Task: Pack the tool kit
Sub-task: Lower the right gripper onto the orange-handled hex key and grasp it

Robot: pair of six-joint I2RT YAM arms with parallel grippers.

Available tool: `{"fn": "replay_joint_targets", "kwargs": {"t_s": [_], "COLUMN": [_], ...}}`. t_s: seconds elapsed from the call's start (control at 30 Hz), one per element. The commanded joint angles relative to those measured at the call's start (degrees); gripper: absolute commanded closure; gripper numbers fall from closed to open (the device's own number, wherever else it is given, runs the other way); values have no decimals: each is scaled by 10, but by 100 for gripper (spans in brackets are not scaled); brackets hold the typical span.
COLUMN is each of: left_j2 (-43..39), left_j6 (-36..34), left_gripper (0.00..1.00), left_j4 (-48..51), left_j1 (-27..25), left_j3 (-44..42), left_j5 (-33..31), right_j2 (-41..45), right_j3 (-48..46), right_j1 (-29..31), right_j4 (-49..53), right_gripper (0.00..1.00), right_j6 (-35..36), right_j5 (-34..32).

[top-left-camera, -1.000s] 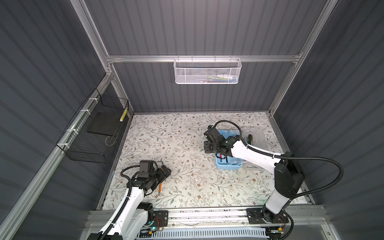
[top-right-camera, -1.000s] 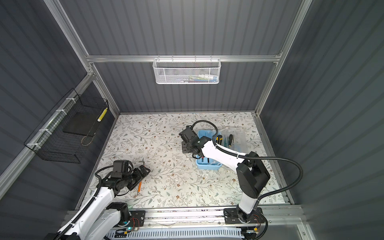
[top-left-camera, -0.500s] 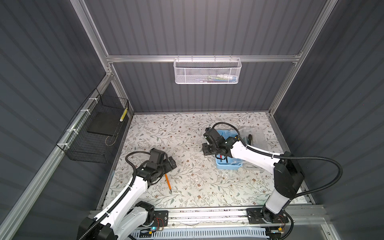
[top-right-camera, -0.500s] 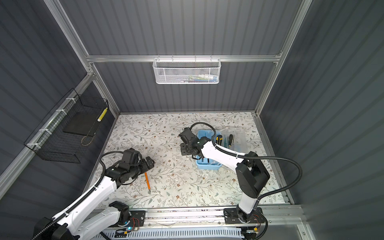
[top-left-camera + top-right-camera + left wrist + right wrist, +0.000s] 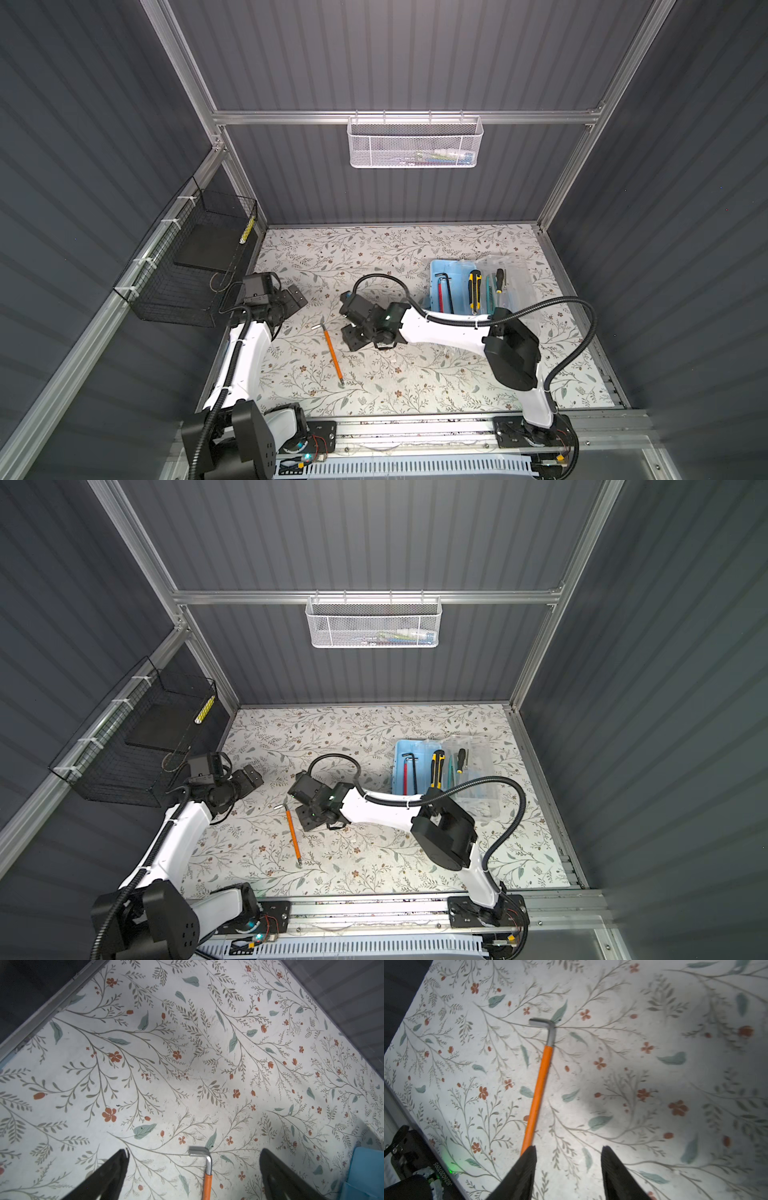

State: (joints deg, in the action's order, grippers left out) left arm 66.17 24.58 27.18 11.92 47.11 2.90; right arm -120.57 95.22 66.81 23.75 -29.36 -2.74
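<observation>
The tool kit's light-blue box (image 5: pixel 457 266) lies open at the back right of the floral table, its clear lid (image 5: pixel 513 286) folded out to the right. Red and black hex keys, a yellow-black knife (image 5: pixel 474 291) and a screwdriver lie inside. An orange-sleeved hex key (image 5: pixel 332 355) (image 5: pixel 293 833) (image 5: pixel 538 1088) lies loose on the table. My right gripper (image 5: pixel 353 332) (image 5: pixel 569 1147) hovers open just right of it, nothing between the fingers. My left gripper (image 5: pixel 293 301) (image 5: pixel 193 1151) is wide open at the left, apart from the key's bent end (image 5: pixel 200 1153).
A white mesh basket (image 5: pixel 415 145) hangs on the back rail. A black wire basket (image 5: pixel 195 266) hangs on the left wall, close behind my left gripper. The metal rail (image 5: pixel 415 424) with both arm bases runs along the table's front edge.
My left gripper has drawn back toward the far left, leaving the orange hex key on the table. My right gripper has swung from the box to the key and opened wider.
</observation>
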Motion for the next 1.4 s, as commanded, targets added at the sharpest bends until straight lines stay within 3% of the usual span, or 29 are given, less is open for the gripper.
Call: {"fn": "replay_joint_targets", "kwargs": {"t_s": [0.0, 0.2, 0.37, 0.83, 1.2, 1.37], "left_j2": [-5, -12, -17, -20, -27, -25], "left_j6": [1, 14, 26, 0, -5, -10], "left_gripper": [0, 1, 1, 1, 1, 1], "left_j4": [11, -3, -5, 13, 22, 20], "left_j1": [41, 46, 47, 48, 48, 48], "left_j3": [10, -16, -37, -30, -23, -21], "left_j5": [11, 25, 45, 20, 8, 15], "right_j2": [-36, -118, -148, -213, -215, -224], "right_j3": [44, 135, 150, 218, 226, 238], "right_j1": [17, 31, 32, 43, 43, 43], "right_j4": [6, 65, 74, 114, 144, 156], "right_gripper": [46, 46, 47, 48, 56, 64], "right_j6": [15, 23, 13, 27, 28, 34], "right_j5": [-10, -31, -36, -24, -65, -77]}}
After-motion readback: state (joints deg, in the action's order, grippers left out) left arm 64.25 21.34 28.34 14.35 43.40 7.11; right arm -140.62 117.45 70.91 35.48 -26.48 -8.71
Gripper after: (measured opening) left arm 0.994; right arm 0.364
